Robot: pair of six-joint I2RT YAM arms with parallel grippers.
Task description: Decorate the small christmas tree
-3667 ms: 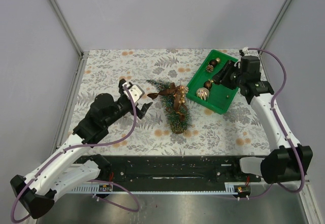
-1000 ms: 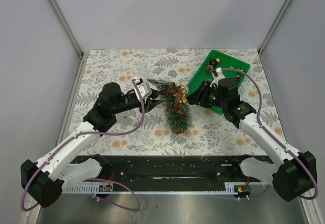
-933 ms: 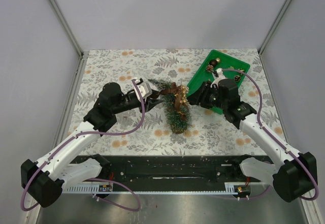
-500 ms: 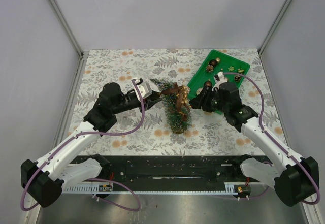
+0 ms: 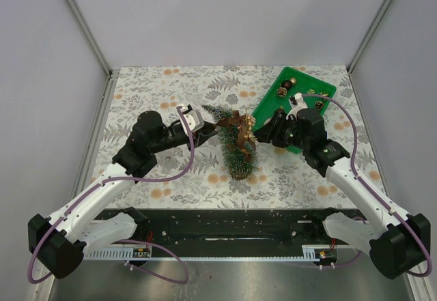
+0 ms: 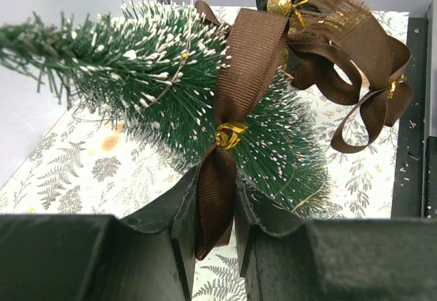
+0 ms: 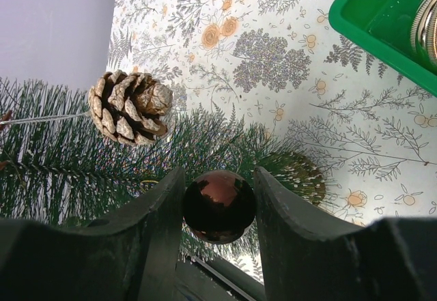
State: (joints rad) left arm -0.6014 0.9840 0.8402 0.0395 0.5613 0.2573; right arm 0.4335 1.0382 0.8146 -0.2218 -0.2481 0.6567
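Observation:
The small christmas tree (image 5: 237, 149) stands upright at the table's middle, tip up and wooden base (image 5: 239, 172) down. In the left wrist view its frosted branches (image 6: 150, 82) carry a brown ribbon bow (image 6: 249, 62). My left gripper (image 5: 207, 131) (image 6: 214, 198) is at the tree's tip side, shut on a tail of the ribbon. From the tree's right, my right gripper (image 5: 269, 129) (image 7: 220, 181) is shut on a shiny dark brown bauble (image 7: 219, 207) just over the branches. A pine cone (image 7: 130, 108) hangs on the tree beside it.
A green tray (image 5: 326, 84) (image 7: 382, 21) with a few more ornaments sits at the back right, just behind the right gripper. The fern-patterned tablecloth (image 5: 157, 82) covers the table. Grey walls close in the sides and back.
The right gripper came from the tray to the tree with the bauble. The left gripper reached the tree's upper part and closed on the ribbon tail.

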